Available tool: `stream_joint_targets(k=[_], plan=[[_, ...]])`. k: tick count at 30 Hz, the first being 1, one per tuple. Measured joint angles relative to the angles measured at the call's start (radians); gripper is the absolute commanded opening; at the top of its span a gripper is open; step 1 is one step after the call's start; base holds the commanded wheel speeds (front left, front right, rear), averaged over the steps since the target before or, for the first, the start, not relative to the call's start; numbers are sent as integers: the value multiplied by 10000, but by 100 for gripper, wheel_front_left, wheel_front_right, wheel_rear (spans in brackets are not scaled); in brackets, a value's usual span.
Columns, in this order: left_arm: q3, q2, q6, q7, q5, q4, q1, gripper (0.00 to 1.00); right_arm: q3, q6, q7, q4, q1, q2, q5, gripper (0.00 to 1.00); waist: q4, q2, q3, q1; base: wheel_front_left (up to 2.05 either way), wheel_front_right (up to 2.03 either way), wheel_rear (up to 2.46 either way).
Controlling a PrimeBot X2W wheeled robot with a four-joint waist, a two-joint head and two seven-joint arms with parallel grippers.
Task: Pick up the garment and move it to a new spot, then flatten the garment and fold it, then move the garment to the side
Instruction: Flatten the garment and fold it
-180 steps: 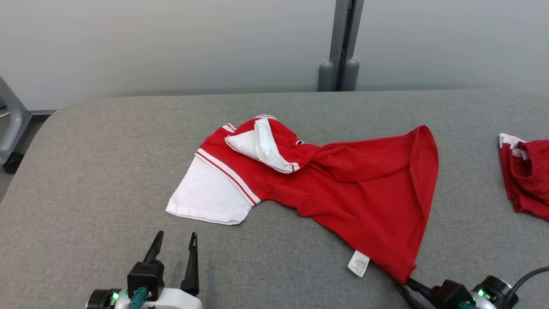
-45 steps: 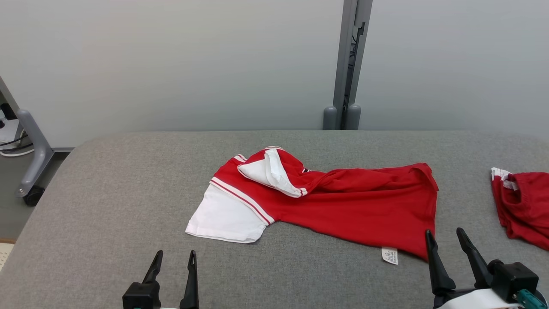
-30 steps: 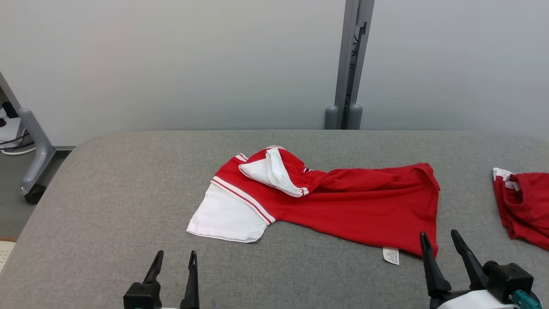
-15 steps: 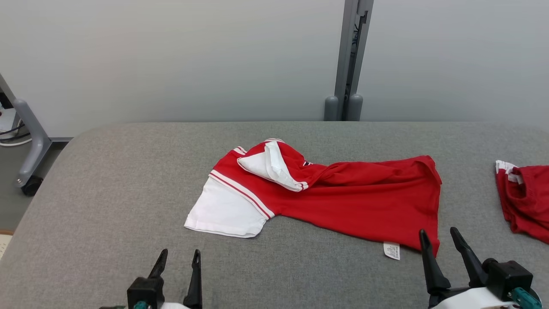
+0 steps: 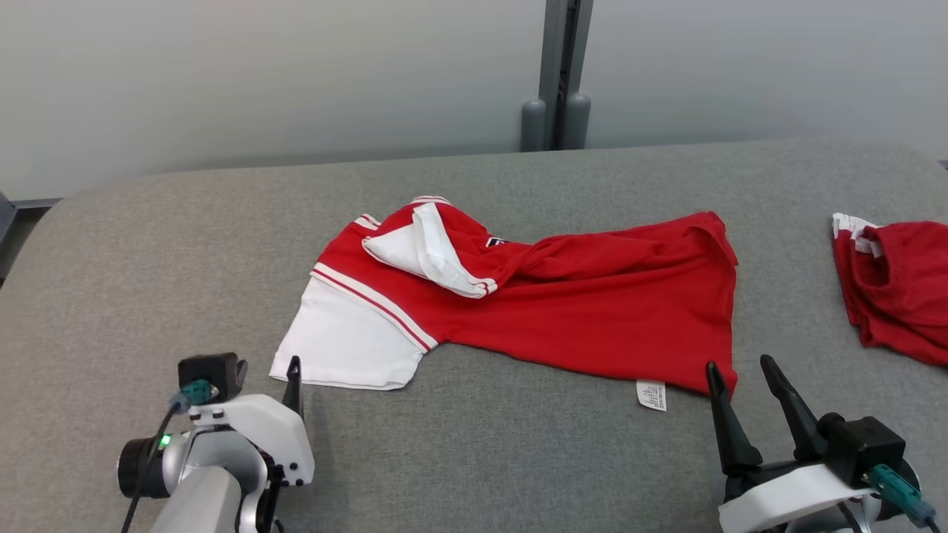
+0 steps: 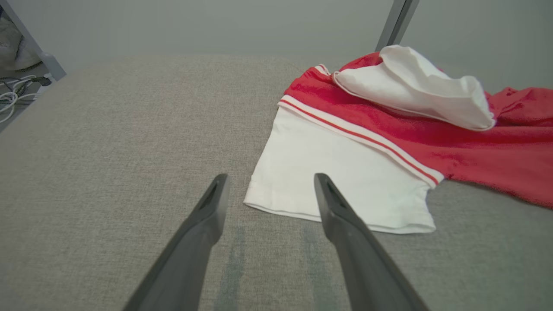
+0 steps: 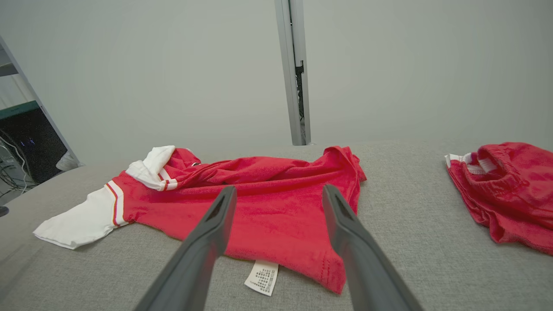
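The red shirt [image 5: 578, 311] is spread mid-table [image 5: 148, 259]. The left gripper's [image 6: 270, 177] jaws are held apart, seemingly just short of its white sleeve [image 6: 328, 172]; the right gripper's [image 7: 278, 187], apart beside its hem [image 7: 324, 272].

A wide table [image 5: 474, 459] covered in grey woven fabric, with rounded corners, spreads across the foreground. Behind it rises a plain, pale grey wall [image 5: 259, 74] of smooth panels, split by a vertical grey metal post [image 5: 557, 44]. Two rounded grey caps [image 5: 533, 124] stand at the post's foot, just past the table's far edge. At the left edge a strip of darker floor [image 5: 13, 244] shows. The left wrist view has a slanted grey frame leg [image 6: 52, 65] and loose pale cables [image 6: 13, 97] beyond the table's corner. In the right wrist view a dark unit [image 7: 30, 142] stands at far left. The light is soft and even, with faint shadows.
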Motion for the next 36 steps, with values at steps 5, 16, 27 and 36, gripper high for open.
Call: stream_joint_targets(k=[5, 16, 27, 36], plan=[[351, 109, 100, 732, -384, 1131, -921, 100, 59, 0, 0, -33, -262, 0, -23, 100, -404, 0, 516, 0, 0, 0, 0], [433, 393, 309, 1302, -485, 2778, -1941, 100, 153, 0, 0, -54, -529, 0, 46, 100, -1093, 0, 1127, 0, 0, 0, 0], [387, 217, 56, 796, -725, 3392, -2080, 0, 94, 2, 0, 75, -482, 2, 40, 100, -1124, 0, 916, 1, 0, 0, 0], [454, 127, -410, -1177, -882, 2508, -1238, 0, -462, 0, -2, 1154, -198, -2, -63, 100, -743, 0, 417, 0, 0, 0, 0]])
